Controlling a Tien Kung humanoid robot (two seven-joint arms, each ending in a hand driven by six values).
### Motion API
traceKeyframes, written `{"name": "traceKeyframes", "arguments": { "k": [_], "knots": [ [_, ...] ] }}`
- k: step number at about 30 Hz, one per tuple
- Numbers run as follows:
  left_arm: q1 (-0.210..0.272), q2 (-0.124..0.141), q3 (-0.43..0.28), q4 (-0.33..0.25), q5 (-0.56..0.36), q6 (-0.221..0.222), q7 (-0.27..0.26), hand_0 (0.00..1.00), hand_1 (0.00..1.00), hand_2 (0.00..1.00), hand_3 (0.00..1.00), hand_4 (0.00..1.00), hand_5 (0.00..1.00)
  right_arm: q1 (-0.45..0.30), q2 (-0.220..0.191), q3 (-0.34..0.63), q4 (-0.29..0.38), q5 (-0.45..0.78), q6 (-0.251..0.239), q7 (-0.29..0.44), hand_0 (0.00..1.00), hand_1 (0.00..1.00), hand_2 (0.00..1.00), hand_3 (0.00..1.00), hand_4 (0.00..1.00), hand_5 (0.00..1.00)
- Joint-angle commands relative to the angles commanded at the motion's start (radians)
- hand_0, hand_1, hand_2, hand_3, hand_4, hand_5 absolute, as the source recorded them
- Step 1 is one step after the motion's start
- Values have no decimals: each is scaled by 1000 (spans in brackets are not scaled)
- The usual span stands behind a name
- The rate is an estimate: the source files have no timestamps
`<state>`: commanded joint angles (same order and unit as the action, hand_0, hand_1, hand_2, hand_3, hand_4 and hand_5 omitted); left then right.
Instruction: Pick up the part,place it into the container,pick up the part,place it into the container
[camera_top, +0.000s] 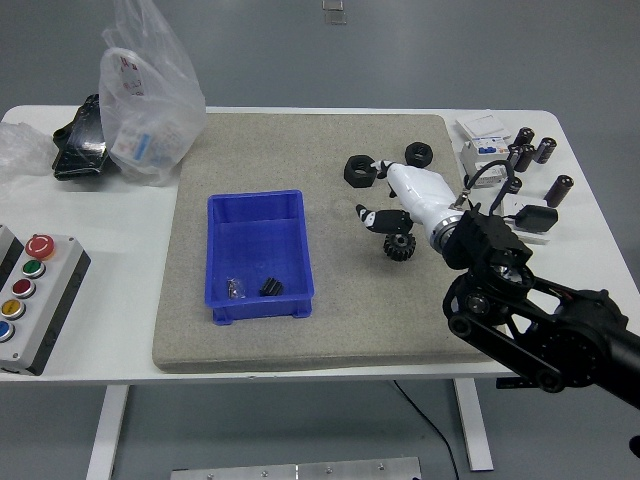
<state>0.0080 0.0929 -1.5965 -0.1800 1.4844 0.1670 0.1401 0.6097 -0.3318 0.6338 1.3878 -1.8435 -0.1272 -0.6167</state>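
Note:
A blue container (256, 215) stands on the grey mat, with two small dark parts (272, 287) lying at its near end. My right hand (378, 192), white with black fingertips, hovers to the right of the container with its fingers spread and nothing in them. Its fingertips (366, 164) reach close to a large black hex nut (358, 171). A second black nut (419, 153) lies just behind the hand. A black gear (400, 246) sits on the mat right under the wrist. My left arm is out of view.
A button box (25, 290) sits at the left edge, with a plastic bag (148, 95) and a black object (80, 140) at the back left. Dark cylinders (530, 150), a white breaker (484, 158) and a charger (528, 217) crowd the back right.

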Motion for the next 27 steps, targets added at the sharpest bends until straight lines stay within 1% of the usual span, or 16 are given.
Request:
{"name": "traceKeyframes", "arguments": {
  "k": [1, 2, 7, 8, 9, 13, 14, 17, 19, 20, 25, 26, 27],
  "knots": [
    [0, 0, -1, 0, 1, 0, 0, 632, 565, 553, 612, 701, 288, -5, -3, 0, -11, 0, 7, -5, 305, 682, 847, 904, 908, 537],
    [0, 0, -2, 0, 2, 0, 0, 632, 564, 553, 612, 694, 279, -9, -4, 0, -20, 0, 12, -8, 334, 735, 879, 949, 998, 658],
    [0, -1, -5, 0, 5, 0, 1, 632, 564, 553, 612, 694, 279, -24, -3, -14, -63, -18, 39, -26, 334, 735, 879, 949, 998, 658],
    [0, -1, -5, 0, 5, 0, 0, 633, 563, 553, 612, 691, 276, -25, -3, -18, -69, -19, 43, -28, 332, 738, 876, 920, 998, 681],
    [0, -1, -5, 0, 5, 0, 0, 633, 563, 553, 612, 691, 276, -26, -2, -23, -73, -18, 46, -29, 332, 738, 876, 920, 998, 681],
    [1, 0, -6, 0, 6, 1, 1, 633, 563, 553, 612, 691, 276, -26, 2, -39, -89, -9, 51, -29, 332, 738, 876, 920, 998, 681],
    [1, 0, -5, 0, 6, 1, 0, 632, 563, 552, 610, 688, 274, -25, 3, -43, -93, -8, 53, -29, 330, 734, 858, 903, 998, 730],
    [1, 0, -4, 0, 5, 1, 0, 632, 563, 552, 610, 688, 274, -23, 7, -60, -111, 2, 57, -29, 330, 734, 858, 903, 998, 730],
    [1, 0, -3, 0, 4, 1, 0, 632, 563, 552, 610, 688, 274, -22, 9, -70, -121, 6, 51, -29, 330, 734, 858, 903, 998, 730],
    [1, 0, -2, 0, 4, 1, 0, 632, 563, 552, 611, 687, 273, -22, 11, -76, -126, 4, 42, -29, 290, 585, 601, 692, 563, 348],
    [1, 0, 1, 0, 2, 0, -1, 632, 563, 552, 611, 687, 273, -24, 17, -90, -144, -6, -16, -14, 290, 585, 601, 692, 563, 348],
    [1, 0, 1, 0, 1, 0, -1, 632, 563, 552, 611, 687, 272, -24, 17, -91, -145, -7, -22, -12, 271, 526, 488, 598, 542, 97],
    [0, 0, 2, 0, 0, 0, -2, 632, 563, 552, 611, 687, 272, -25, 18, -93, -148, -10, -31, -9, 271, 526, 488, 598, 542, 97]
  ]
}}
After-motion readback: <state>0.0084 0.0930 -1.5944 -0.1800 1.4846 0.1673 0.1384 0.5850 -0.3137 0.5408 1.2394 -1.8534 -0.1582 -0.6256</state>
